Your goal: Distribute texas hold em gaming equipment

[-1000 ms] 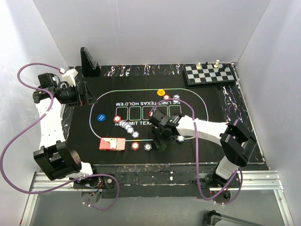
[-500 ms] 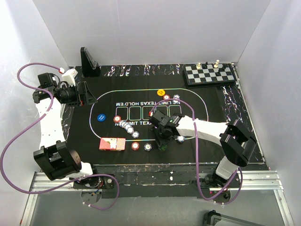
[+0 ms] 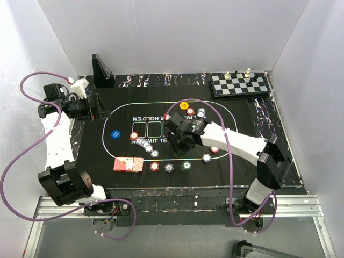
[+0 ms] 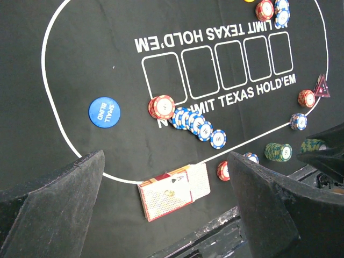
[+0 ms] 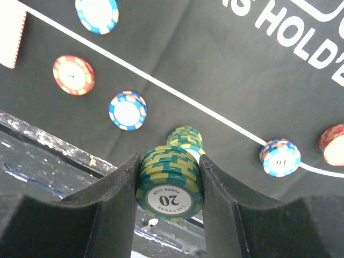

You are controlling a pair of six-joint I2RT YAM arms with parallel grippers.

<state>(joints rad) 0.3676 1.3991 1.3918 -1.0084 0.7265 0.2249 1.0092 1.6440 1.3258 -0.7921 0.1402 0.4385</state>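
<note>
Pinching a stack of green poker chips (image 5: pixel 170 183) over the black mat (image 5: pixel 226 80), the right gripper (image 5: pixel 170 174) grasps it, while the left gripper (image 4: pixel 165 161) hangs released.

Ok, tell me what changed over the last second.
The right arm's fingers closed on a stack of green chips near the front edge of the mat and lifted it toward the middle, leaving a second green stack lying there. The left arm, the cards and the other chips stayed put.
</note>
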